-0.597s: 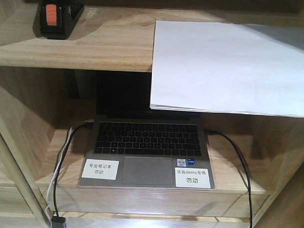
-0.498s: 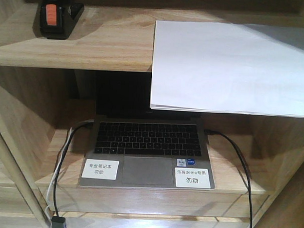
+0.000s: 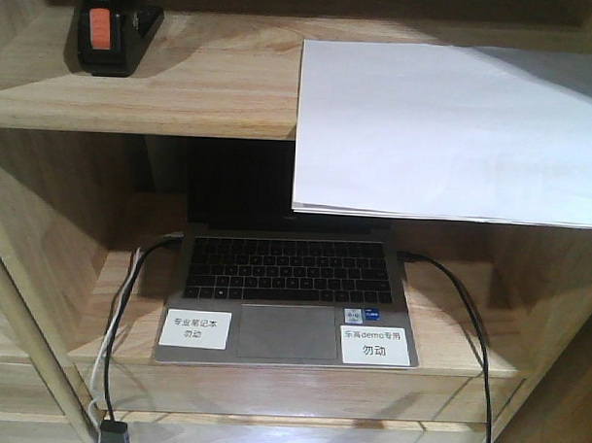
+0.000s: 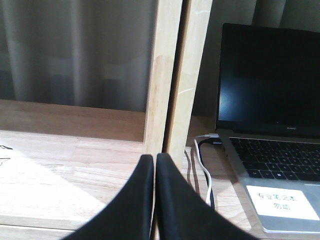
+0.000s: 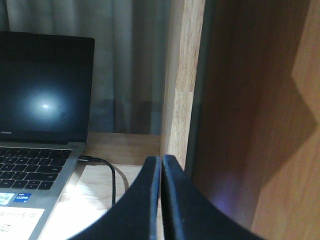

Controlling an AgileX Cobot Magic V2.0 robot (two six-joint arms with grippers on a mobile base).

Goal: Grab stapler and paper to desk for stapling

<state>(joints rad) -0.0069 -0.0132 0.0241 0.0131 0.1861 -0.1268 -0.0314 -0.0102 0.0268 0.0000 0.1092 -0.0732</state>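
Note:
The black stapler (image 3: 110, 30) with an orange label stands at the far left of the upper shelf in the front view. The white paper (image 3: 445, 129) lies on that shelf to the right and overhangs its front edge. No gripper shows in the front view. My left gripper (image 4: 154, 159) is shut with nothing in it, low in front of a wooden upright. Beside another wooden upright, my right gripper (image 5: 161, 160) is shut and empty too. The desk is out of view.
An open laptop (image 3: 285, 299) with two white stickers sits on the lower shelf, under the paper. Black and white cables (image 3: 123, 313) run down its left side and a black cable (image 3: 472, 335) down its right. Wooden uprights (image 4: 175, 75) bound the shelf bay.

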